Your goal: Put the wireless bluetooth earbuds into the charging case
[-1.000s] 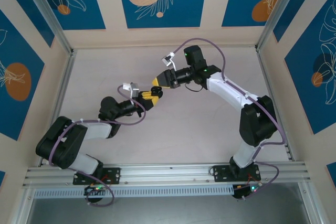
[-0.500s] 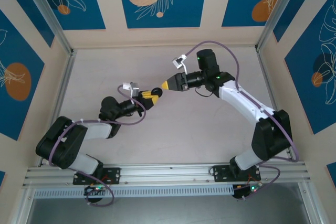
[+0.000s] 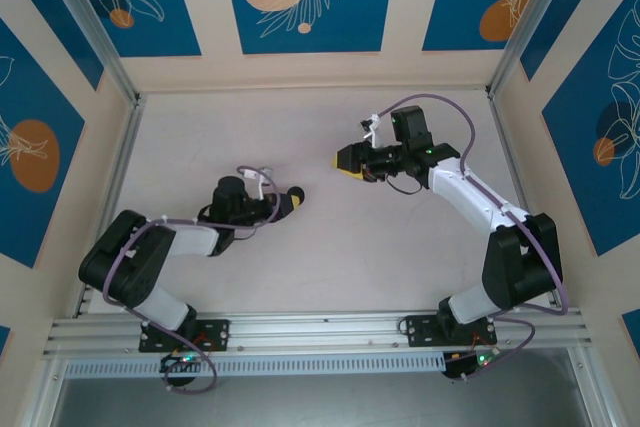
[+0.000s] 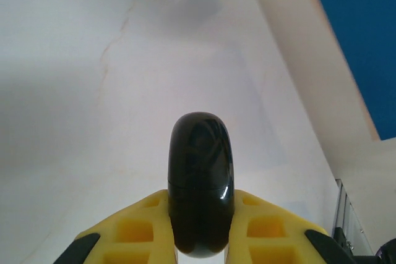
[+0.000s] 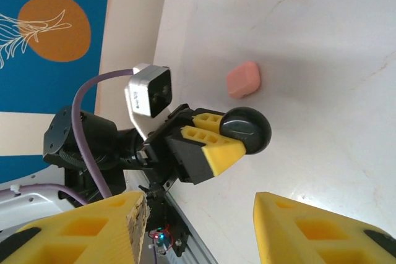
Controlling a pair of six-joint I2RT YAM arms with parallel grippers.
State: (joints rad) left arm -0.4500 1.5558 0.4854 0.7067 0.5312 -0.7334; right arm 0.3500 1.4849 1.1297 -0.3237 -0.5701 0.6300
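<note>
Glossy black case (image 4: 200, 171) is pinched at its lower end between the yellow fingers of my left gripper (image 4: 199, 208), over the pale table (image 3: 380, 247); whether it touches the surface, I cannot tell. My right gripper (image 5: 199, 205) stands spread, apart from the left and facing it. One small pink bud (image 5: 243, 80) lies on the table near the case.

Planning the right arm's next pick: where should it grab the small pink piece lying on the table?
Take the pink piece across two opposite straight sides, coming down from above. It lies flat and low on the table, a rounded square, so probably only its side edges offer a hold. The open right gripper could straddle it.
</note>
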